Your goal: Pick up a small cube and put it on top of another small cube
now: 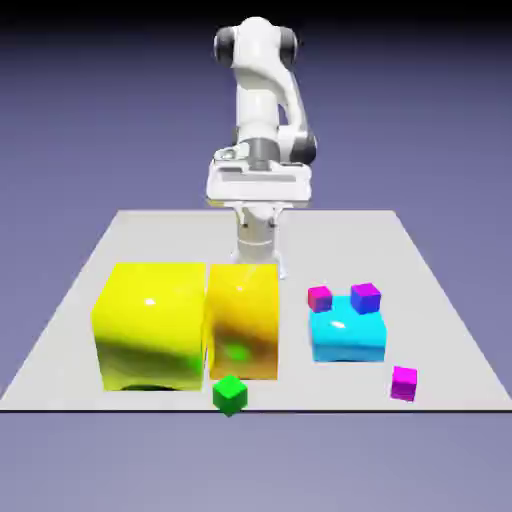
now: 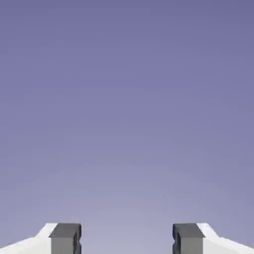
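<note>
A tiny magenta cube (image 1: 404, 382) lies on the table near the front edge, toward the exterior view's right. A second magenta cube (image 1: 320, 297) sits at the back left corner of the cyan block (image 1: 348, 337). The tiny green cube (image 1: 229, 394) rests at the front edge, just before the two yellow blocks. My gripper (image 1: 258, 203) hangs high at the back, far above and behind all the cubes. The hand view shows only the plain backdrop. There my gripper (image 2: 127, 240) is open, and nothing sits between its grey fingertips (image 2: 65, 238).
A large yellow block (image 1: 150, 325) and a narrower yellow block (image 1: 242, 320) stand side by side between the arm and the green cube. A tiny violet-blue cube (image 1: 366, 297) rests on top of the cyan block.
</note>
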Robot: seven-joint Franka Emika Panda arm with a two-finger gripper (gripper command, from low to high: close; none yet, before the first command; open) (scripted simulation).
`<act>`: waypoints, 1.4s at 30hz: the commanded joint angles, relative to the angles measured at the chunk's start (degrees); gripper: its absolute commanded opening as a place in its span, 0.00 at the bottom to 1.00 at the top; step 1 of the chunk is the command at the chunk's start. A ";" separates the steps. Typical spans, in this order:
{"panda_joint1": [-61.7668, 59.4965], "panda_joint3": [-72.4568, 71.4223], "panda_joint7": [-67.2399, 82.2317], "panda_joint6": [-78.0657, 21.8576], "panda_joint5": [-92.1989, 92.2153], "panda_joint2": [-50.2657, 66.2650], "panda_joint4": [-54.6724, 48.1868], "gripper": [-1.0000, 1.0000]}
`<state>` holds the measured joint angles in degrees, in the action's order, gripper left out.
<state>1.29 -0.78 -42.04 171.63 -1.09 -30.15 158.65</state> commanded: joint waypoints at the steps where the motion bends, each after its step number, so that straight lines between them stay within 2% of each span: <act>1: 0.50 -0.65 0.35 -1.97 -0.90 2.08 -1.95 0.50; 38: 19.11 -24.55 13.16 -74.82 -34.29 78.91 -74.06 0.50; 40: 19.28 -24.76 13.27 -75.46 -34.59 79.59 -74.70 0.50; 42: 18.23 -23.61 11.94 -70.49 -36.26 81.57 -71.38 0.50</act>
<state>19.52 -24.39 -30.10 101.14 -37.35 51.42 87.27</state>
